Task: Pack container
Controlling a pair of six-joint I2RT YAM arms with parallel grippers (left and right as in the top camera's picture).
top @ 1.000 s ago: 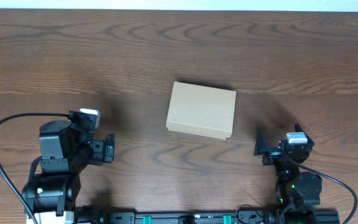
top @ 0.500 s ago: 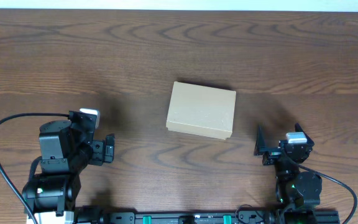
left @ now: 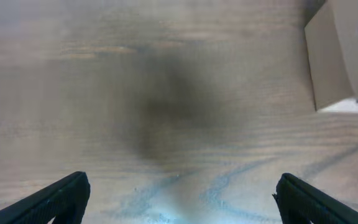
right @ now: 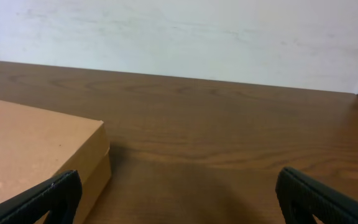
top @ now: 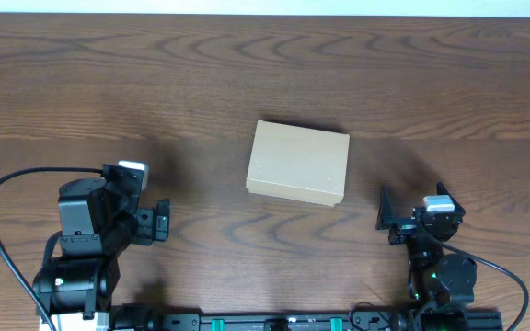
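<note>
Comparing with a second ago, nothing has moved: the cardboard box lies shut near the middle of the table, ahead of both arms. The left gripper and right gripper stand spread wide, holding nothing (only dark fingertips show in the wrist views). The left wrist view is blurred and crops the box. The tabletop is dark woodgrain, with a pale wall behind.

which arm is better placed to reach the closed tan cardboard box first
Right, probably. The small rectangular tan cardboard box lies just beside the open right gripper, filling the near left of its wrist view. The open left gripper sits farther away and sees only one corner of the box.
</note>
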